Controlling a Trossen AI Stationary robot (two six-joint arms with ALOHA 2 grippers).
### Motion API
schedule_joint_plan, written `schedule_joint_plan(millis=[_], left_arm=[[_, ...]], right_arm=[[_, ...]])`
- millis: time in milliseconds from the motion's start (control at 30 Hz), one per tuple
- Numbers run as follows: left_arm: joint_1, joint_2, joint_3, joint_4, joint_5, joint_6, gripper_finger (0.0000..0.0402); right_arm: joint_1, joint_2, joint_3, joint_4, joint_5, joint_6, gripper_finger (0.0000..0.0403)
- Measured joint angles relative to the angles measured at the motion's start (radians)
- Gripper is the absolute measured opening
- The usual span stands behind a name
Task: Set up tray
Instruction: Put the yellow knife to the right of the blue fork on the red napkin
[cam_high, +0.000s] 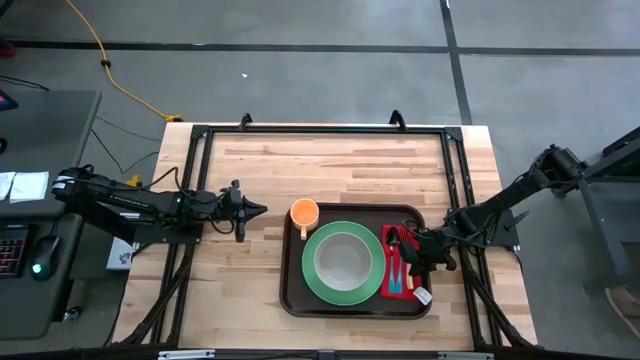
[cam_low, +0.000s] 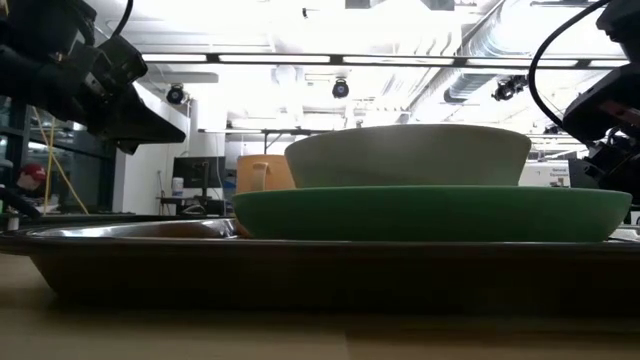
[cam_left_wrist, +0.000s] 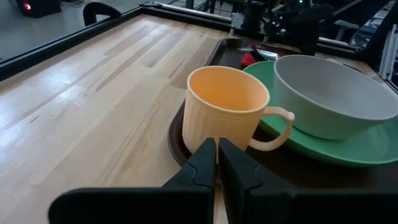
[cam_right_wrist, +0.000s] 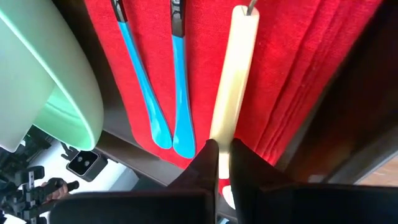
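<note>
High view shows the tray (cam_high: 293, 290) lying lengthwise across the bench (cam_high: 250, 180), the right hand (cam_high: 418, 262) pinched shut over the cream-handled utensil (cam_right_wrist: 231, 74) on the napkin (cam_high: 402, 290) at its right end, the left hand (cam_high: 250, 211) closed, empty, just left of the cup (cam_high: 304, 212).

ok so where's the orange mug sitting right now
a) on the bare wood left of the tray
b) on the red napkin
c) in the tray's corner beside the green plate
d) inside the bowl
c: the orange mug stands inside the tray at its far left corner, just beside the green plate, with the left gripper shut and empty on the wood side of it.
</note>
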Motion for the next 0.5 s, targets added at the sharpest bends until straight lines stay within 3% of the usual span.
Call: schedule_joint_plan(millis=[500], left_arm=[[0.000,0.000,0.000,0.011,-0.001,0.000,0.0046]], right_arm=[[0.001,0.000,0.000,-0.020,-0.054,0.001,0.0019]])
